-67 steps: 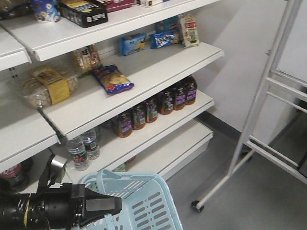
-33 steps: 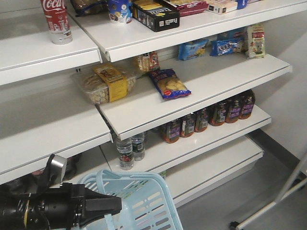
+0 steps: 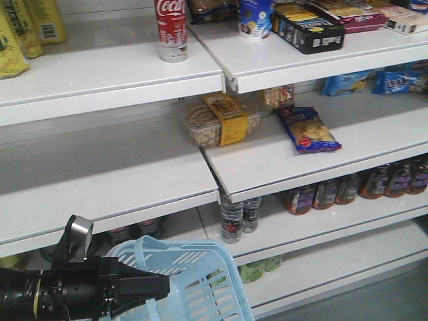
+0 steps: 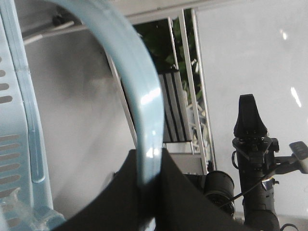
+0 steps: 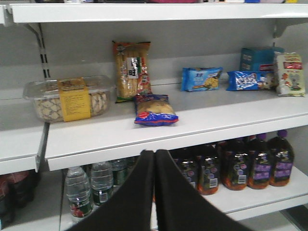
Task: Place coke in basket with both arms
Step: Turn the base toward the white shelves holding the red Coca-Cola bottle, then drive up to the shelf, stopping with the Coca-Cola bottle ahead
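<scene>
Shelving (image 3: 100, 174) has slid right in my front view since 0.5 s ago. Basket (image 3: 200, 281) low left, handle (image 4: 144, 96) clamped by left gripper (image 4: 148, 161). Right gripper (image 5: 154, 154) closed, empty. Coke (image 3: 171, 30) upright on top shelf (image 3: 100, 73), now nearer centre.

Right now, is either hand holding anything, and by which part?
The left hand grips the basket by one swing handle; the right hand, shut, holds nothing.

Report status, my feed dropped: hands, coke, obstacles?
Left hand shut on basket handle. Right hand shut, empty. Coke upright on upper shelf, untouched. Nothing in front of it.
</scene>
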Tool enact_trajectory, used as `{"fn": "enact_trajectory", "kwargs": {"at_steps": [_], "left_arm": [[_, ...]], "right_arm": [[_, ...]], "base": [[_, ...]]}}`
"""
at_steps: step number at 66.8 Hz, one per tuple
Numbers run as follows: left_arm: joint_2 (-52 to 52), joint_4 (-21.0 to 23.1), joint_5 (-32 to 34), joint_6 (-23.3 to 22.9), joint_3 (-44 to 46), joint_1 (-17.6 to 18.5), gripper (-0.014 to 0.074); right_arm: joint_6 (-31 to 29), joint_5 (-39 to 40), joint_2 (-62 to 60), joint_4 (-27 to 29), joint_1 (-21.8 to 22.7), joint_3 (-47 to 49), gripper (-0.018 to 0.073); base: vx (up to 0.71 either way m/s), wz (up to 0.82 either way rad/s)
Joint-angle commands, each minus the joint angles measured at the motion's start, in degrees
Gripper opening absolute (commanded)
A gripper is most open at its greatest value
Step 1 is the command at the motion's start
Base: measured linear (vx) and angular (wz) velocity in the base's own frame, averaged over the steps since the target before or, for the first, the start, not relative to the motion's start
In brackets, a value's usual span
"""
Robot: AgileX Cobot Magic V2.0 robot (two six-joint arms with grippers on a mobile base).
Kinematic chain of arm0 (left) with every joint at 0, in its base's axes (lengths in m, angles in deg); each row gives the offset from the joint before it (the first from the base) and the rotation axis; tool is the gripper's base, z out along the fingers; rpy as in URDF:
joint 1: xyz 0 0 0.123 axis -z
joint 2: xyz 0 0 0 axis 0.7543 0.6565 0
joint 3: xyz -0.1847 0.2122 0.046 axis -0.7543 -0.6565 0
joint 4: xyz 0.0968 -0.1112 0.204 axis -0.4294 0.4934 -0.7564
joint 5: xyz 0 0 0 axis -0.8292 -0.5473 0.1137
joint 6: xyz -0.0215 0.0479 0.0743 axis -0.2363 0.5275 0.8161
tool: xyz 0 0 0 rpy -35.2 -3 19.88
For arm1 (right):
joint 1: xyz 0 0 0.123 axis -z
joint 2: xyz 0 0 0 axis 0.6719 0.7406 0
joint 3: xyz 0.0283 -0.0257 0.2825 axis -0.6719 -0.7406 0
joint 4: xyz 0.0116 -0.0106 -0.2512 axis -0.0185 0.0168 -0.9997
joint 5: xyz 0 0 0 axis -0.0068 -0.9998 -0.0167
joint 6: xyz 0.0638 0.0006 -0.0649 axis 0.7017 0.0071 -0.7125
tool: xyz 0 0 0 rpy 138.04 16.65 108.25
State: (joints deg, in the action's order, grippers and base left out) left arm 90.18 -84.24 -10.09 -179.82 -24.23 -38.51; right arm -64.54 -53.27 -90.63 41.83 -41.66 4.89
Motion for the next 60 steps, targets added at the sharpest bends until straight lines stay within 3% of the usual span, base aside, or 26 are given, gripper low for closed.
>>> {"fn": "enact_trajectory", "kwargs": {"at_steps": [1, 60], "left_arm": [[-1.87, 2.84, 13.79, -0.01, 0.83, 0.21, -0.0006], [-1.87, 2.84, 13.79, -0.01, 0.83, 0.21, -0.0006]], "right_arm": [[0.0, 4.24, -0.83, -0.44, -0.15, -0.83, -0.0009], [0.0, 4.24, -0.83, -0.44, -0.15, -0.83, -0.0009]], "base": [[0.05, 0.41], [0.04, 0.31]]}}
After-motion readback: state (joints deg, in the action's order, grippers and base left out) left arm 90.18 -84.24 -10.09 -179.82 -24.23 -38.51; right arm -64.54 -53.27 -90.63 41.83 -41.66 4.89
